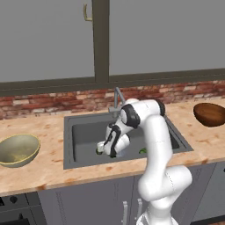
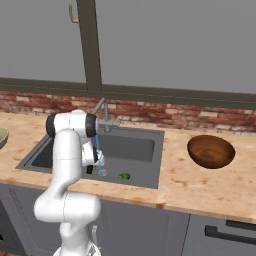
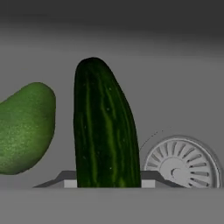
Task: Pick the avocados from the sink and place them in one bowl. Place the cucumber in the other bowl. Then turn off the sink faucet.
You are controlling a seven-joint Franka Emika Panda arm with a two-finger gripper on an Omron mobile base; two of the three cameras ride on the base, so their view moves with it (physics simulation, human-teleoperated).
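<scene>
The hand view shows the gripper point(image 3: 108, 183) closed on the cucumber point(image 3: 105, 131), dark green with paler streaks, an avocado point(image 3: 24, 129) just beside it and the drain point(image 3: 183, 164) nearby. From the base views, the hand is low in the sink point(image 1: 74, 132), another avocado point(image 2: 124, 176) lies apart, and the bowls point(image 1: 17, 149) point(image 2: 211, 151) sit far left and right.

Speckled tan bench point(image 1: 39, 176) beneath a brick backsplash, with dark grey sink point(image 1: 79, 132) set in its middle. Carries olive-yellow bowl point(image 1: 17, 150) on the left end and reddish-brown bowl point(image 1: 210, 114) on the right end, well apart.
</scene>
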